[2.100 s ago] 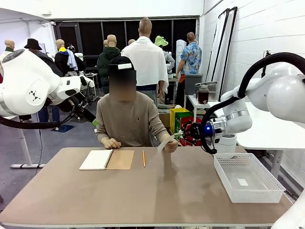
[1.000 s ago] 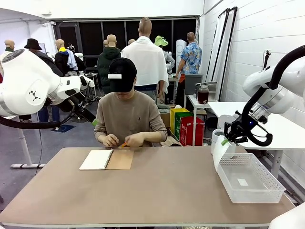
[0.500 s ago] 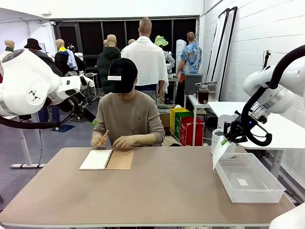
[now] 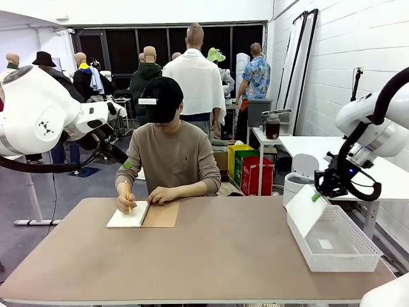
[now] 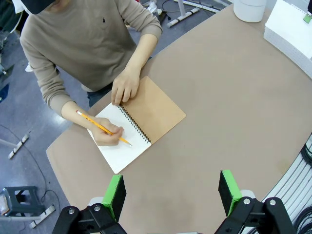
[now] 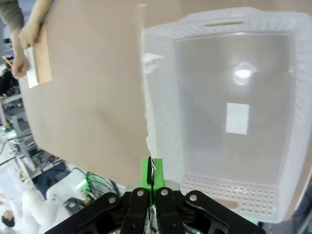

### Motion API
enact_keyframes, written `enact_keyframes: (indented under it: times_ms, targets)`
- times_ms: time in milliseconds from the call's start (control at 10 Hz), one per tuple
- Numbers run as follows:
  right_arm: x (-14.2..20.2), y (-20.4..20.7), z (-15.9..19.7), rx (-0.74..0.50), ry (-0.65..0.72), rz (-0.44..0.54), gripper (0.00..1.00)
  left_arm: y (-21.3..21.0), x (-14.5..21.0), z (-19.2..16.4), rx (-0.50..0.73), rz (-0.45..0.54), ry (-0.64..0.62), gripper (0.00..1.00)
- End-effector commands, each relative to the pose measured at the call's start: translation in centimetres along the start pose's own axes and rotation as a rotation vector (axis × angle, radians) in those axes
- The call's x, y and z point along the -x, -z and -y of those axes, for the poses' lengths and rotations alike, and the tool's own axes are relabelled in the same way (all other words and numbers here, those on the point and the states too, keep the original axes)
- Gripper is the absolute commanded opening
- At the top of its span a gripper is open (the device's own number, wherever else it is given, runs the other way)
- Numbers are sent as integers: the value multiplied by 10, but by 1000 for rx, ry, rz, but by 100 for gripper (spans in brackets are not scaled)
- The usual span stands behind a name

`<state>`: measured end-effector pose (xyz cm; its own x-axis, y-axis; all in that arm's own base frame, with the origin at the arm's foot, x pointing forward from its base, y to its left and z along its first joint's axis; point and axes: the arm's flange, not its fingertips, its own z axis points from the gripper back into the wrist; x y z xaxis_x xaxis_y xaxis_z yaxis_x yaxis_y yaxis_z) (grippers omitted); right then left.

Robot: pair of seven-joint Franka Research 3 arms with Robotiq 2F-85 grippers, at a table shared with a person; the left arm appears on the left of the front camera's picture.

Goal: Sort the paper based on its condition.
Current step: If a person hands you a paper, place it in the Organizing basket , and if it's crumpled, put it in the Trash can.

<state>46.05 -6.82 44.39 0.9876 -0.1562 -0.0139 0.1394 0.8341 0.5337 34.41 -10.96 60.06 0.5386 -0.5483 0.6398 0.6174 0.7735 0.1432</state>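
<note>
A white sheet of paper [image 4: 301, 213] hangs tilted over the left end of the white basket [image 4: 345, 256], and my right gripper [image 4: 316, 196] is shut on its top edge. In the right wrist view the paper [image 6: 145, 92] shows edge-on, running up from the shut fingertips of the right gripper [image 6: 151, 168] along the basket's rim [image 6: 161, 122]. My left gripper [image 5: 172, 192] is open high above the table with nothing between its green pads [image 5: 116, 191].
The person across the table writes with a pencil [image 4: 127, 195] in a spiral notebook [image 5: 142, 124] with a brown cover. A small white label [image 6: 237, 118] lies on the basket floor. A white bin [image 4: 298, 181] stands behind the basket.
My right gripper has moved right and down with the paper, which now leans over the basket's end. The person has picked up the pencil and begun writing in the notebook.
</note>
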Motion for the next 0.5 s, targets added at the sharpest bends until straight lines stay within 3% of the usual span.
enact_keyframes:
  times_ms: [0,400]
  targets:
    - [13,3,18,38,-25,20,0,-1,0,-1,6,12,2,100]
    - [15,14,49,74,7,27,0,-1,0,-1,6,12,2,100]
